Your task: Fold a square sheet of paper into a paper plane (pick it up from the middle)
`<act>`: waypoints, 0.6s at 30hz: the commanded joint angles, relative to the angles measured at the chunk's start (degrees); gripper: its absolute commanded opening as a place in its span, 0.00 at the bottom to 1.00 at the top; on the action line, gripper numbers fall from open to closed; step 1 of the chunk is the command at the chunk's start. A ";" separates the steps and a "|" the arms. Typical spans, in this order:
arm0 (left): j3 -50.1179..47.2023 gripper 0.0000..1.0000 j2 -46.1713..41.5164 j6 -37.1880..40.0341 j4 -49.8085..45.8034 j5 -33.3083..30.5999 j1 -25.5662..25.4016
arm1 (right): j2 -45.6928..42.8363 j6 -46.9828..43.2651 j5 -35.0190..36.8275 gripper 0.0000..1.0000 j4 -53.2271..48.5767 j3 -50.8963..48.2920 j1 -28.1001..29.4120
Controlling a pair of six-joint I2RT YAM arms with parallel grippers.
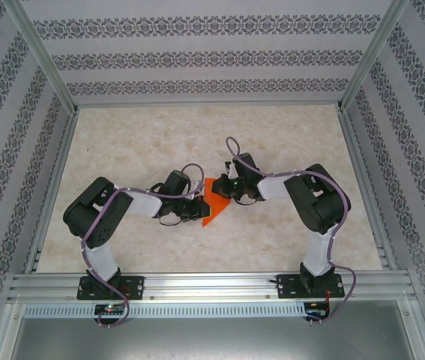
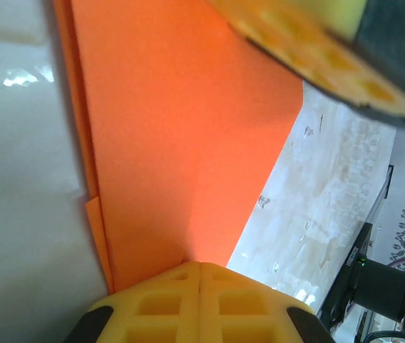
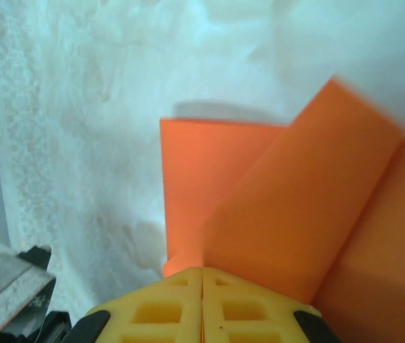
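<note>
Square sheet of paper (image 1: 213,201): bright orange, partly folded, located at mid-table between the two grippers.

Table (image 1: 160,135): pale marbled surface inside patterned walls (image 1: 197,52). The sheet lies on it.

Left arm (image 1: 100,217) and right arm (image 1: 317,199): both reach inward from their bases, and their wrists meet over the paper.

Sheet, left wrist view: the paper (image 2: 188,143) lies flat on the table, and a second layer shows along its left edge. In the right wrist view the paper (image 3: 209,179) lies flat at the left, and a broad flap (image 3: 295,207) rises at a slant from it.

Left gripper (image 1: 196,210): at the sheet's left side. Its yellow pads (image 2: 166,307) are pressed together, with the paper's edge pinched at the seam between them.

Right gripper (image 1: 229,191): at the sheet's upper right. Its yellow pads (image 3: 159,311) are closed against each other, with the base of the raised flap nipped between them.

A further yellow pad (image 2: 309,50), blurred, hangs over the sheet's upper right corner in the left wrist view. Cannot tell whether it touches the paper.
</note>
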 commanded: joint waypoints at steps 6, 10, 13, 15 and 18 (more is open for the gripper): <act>-3.44 0.00 5.11 3.54 -11.76 -6.69 0.08 | 4.11 -1.46 1.32 0.08 0.65 1.95 -3.38; -3.92 0.00 5.04 3.60 -11.58 -6.77 0.05 | 3.82 -1.63 1.51 0.09 0.65 2.31 -4.32; -4.03 0.00 5.11 3.70 -11.61 -6.88 0.03 | 4.47 -1.82 1.24 0.09 0.61 2.90 -4.98; -4.05 0.00 5.08 3.89 -11.73 -6.97 0.06 | 4.84 -1.81 1.24 0.09 0.63 3.29 -5.47; -4.16 0.00 5.13 4.11 -11.78 -6.96 0.07 | 5.10 -1.64 0.97 0.10 0.60 3.80 -6.05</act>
